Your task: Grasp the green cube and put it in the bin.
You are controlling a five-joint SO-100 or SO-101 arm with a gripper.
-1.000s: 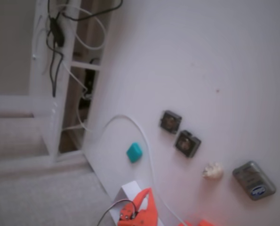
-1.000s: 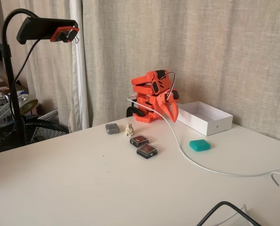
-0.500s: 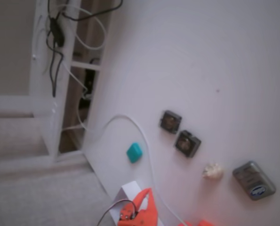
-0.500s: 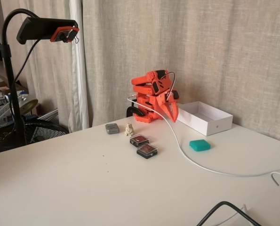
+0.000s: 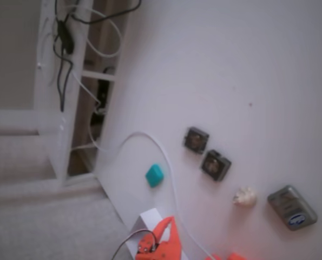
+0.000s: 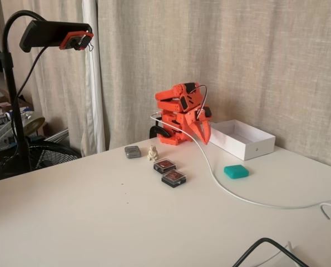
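The arm sits folded at its base, its end effector (image 6: pixel 202 132) pointing down with fingers together, holding nothing. The green cube (image 6: pixel 236 171) lies on the tabletop (image 6: pixel 98 222) just in front of the bin (image 6: pixel 242 139), beside a white cable (image 6: pixel 210 169). No reach has begun; the next move likely calls for extending over the cable and opening above the cube.

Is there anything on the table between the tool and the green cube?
In a fixed view, only a white cable crosses the bare table between the tool and the green cube; the bin sits behind.

No visible change since earlier frames
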